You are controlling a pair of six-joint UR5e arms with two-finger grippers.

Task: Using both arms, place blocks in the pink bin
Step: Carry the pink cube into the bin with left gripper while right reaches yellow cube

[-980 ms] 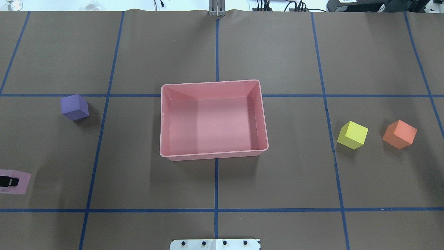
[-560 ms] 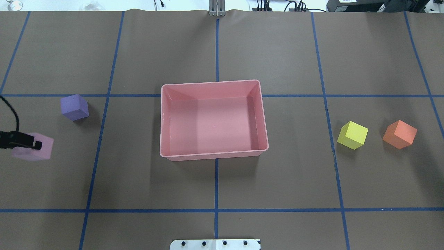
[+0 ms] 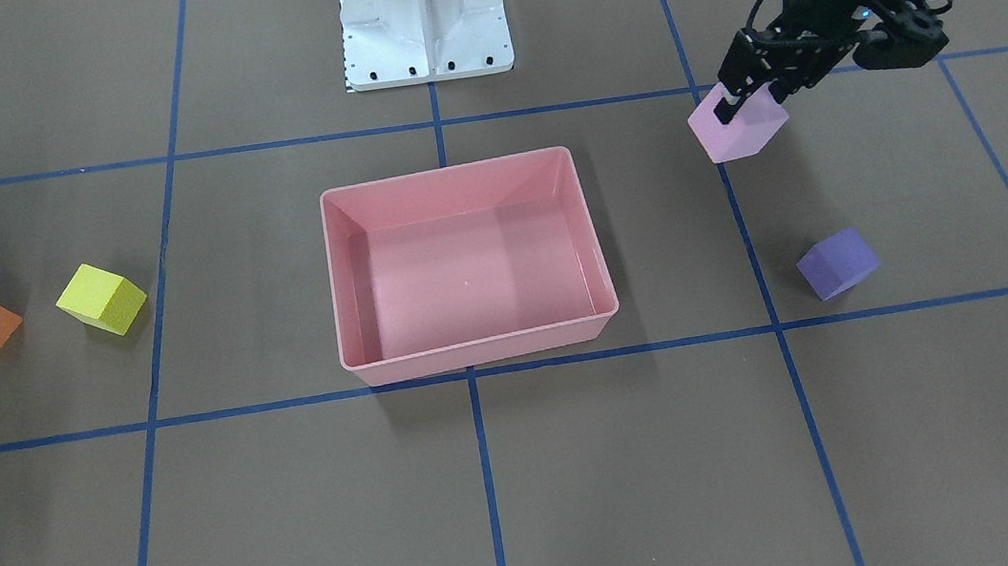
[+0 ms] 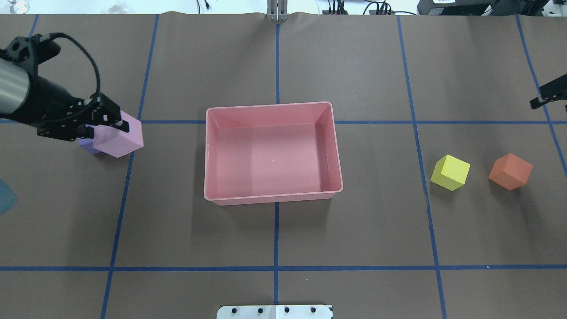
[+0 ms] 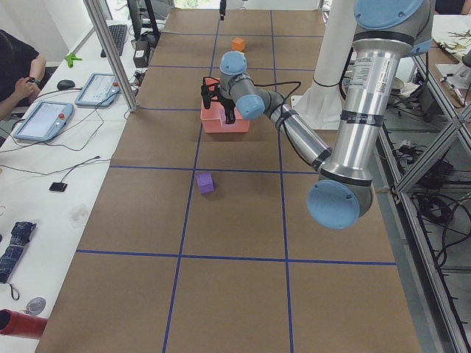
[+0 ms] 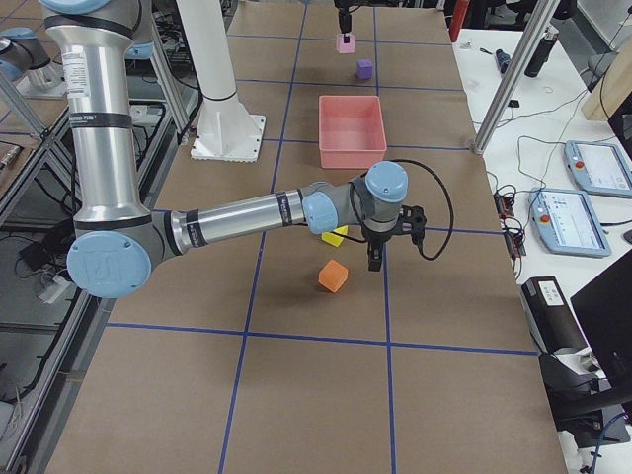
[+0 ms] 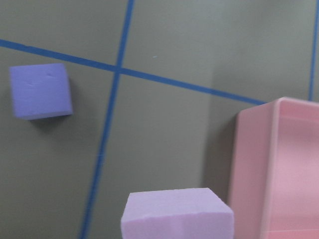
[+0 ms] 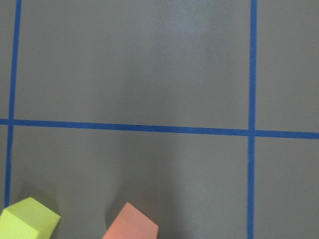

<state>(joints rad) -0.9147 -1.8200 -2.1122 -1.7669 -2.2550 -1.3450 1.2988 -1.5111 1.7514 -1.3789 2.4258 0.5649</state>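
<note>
**Pink block in the air, bin not yet reached**

The pink block [image 4: 118, 139] is pinched between the two fingers of the left hand [image 4: 102, 128]. It looks lifted clear of the surface [image 4: 354, 230], since it shows larger from overhead than the blocks lying flat. Seen from overhead, it hangs at about 9 o'clock from the pink bin [image 4: 272, 195], well apart from the bin's rim, and it partly covers the purple block [image 3: 836, 263], which lies on the surface beneath and beyond it.

The step in hand appears to be carrying the first block over. The next move calls for travel toward 3 o'clock until the block is over the bin's floor, then spreading the fingers to let it drop. The bin is wide and shallow, so the aim need not be fine.

The right hand [image 4: 548, 95] shows only at the overhead view's edge, at about 1 o'clock from the orange block [image 4: 510, 171]. Its fingers are spread wide. Its likely job is one of the two blocks below it.

The count is four blocks: one pink, one purple, one yellow [image 4: 450, 172] and one orange. The yellow and orange ones sit near each other at about 3 o'clock from the bin. There is one bin, with no block in it.
</note>
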